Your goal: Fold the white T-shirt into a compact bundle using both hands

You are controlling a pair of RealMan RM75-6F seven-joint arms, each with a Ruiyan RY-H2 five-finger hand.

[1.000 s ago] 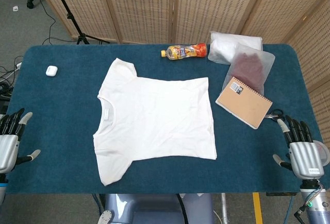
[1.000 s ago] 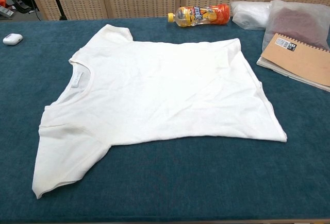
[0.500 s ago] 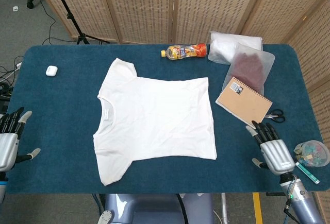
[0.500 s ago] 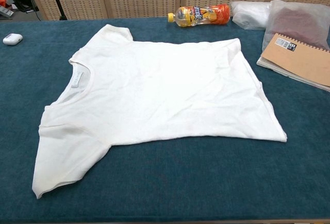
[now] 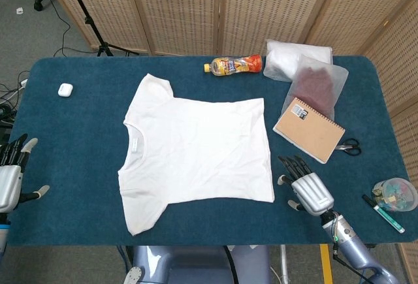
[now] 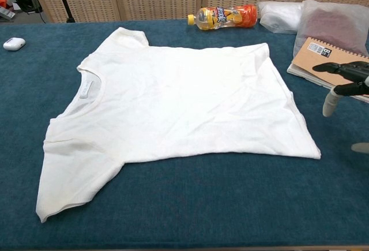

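Count on table (image 5: 78,140): 1 white T-shirt (image 5: 196,150); 1 drink bottle (image 5: 234,65); 2 plastic bags (image 5: 297,55) at far right corner; 1 spiral notebook (image 5: 308,129); 1 scissors (image 5: 348,145); 1 earbud case (image 5: 64,89); 1 marker (image 5: 383,204); 1 small container (image 5: 396,193), right edge.

Left hand (image 5: 10,183): cut by head view's left edge. Right hand (image 6: 346,81): chest view shows fingertips only. Notebook (image 6: 334,66): clipped at right edge.

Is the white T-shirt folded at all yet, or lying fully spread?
Fully spread. The white T-shirt lies flat on the table, both sleeves out and the hem unturned, no layer doubled over. Neither hand touches it.
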